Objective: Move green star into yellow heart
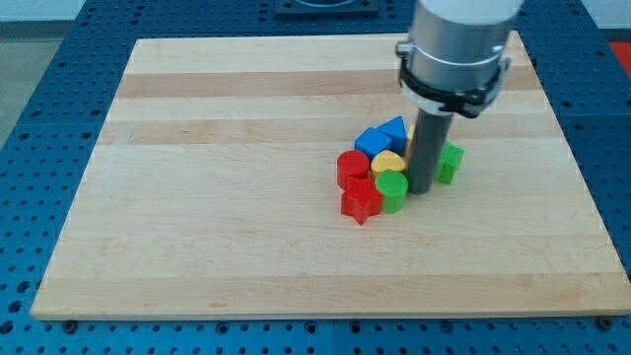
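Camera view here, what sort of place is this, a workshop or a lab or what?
Probably a robotics lab bench: a pale wooden board lies on a blue perforated table, small coloured blocks such as a red star block are clustered, and my tip stands among them.

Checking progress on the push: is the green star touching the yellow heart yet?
Cannot tell. In the camera view my tip and its rod stand between the green star and the yellow heart, hiding whatever contact or gap lies between them.
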